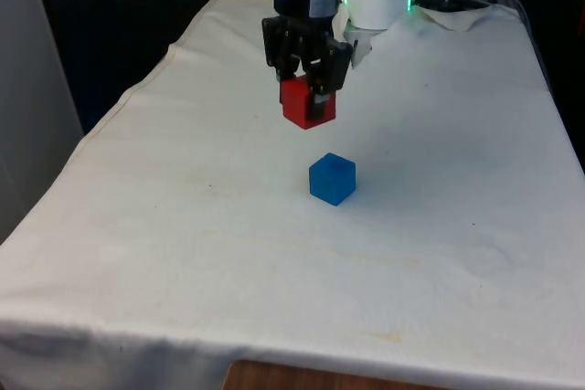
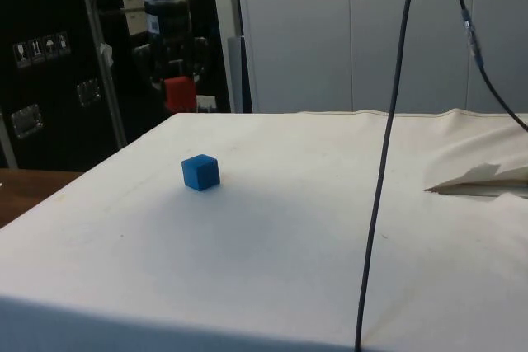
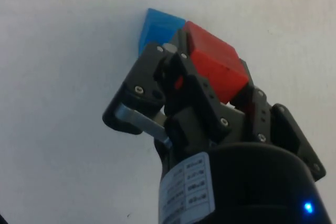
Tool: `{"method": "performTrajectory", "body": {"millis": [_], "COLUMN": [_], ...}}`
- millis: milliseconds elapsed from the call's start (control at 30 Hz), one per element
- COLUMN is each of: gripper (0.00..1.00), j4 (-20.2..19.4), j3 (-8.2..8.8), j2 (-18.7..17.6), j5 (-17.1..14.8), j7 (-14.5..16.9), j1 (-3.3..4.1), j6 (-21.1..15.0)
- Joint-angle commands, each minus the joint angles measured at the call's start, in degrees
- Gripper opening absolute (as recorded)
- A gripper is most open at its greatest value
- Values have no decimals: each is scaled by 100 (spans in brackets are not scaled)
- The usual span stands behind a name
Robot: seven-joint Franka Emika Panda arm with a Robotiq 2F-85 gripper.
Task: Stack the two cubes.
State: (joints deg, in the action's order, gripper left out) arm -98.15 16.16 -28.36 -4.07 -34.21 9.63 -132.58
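The gripper (image 1: 308,89) grasps the red cube (image 1: 307,104) in the air, above the table (image 1: 183,226) and short of the blue cube (image 1: 331,178) resting on the cloth. A release before the two align would likely drop it beside the blue one or leave it overhanging. Both cubes are small, plain and sharp-edged; the blue one sits turned corner-on in the front view.

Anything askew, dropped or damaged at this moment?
Nothing stands out. The gripper holds the red cube in the air, clear of the cloth, and the blue cube sits flat on the white cloth, apart from it.
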Motion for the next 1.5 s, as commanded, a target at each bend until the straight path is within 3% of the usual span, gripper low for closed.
{"method": "performTrajectory", "body": {"millis": [0,133,233,267,367,500,733,767,933,1467], "gripper": [2,2,2,2,2,2,2,2,2,2], "j4": [6,0,-46,-6,-126,-166,-665,-596,-928,-802], "j3": [-6,-17,-74,-86,-126,-195,-321,-292,-378,-401], "j2": [0,-17,6,-17,29,6,126,92,126,-195], "j5": [6,69,115,86,132,115,29,97,-6,11], "j7": [-11,-115,-172,-120,-223,-212,-258,-269,-269,-430], "j1": [0,57,52,17,57,23,11,23,-6,-17], "j6": [-6,0,-6,11,-40,-11,-413,-304,-716,-888]}}
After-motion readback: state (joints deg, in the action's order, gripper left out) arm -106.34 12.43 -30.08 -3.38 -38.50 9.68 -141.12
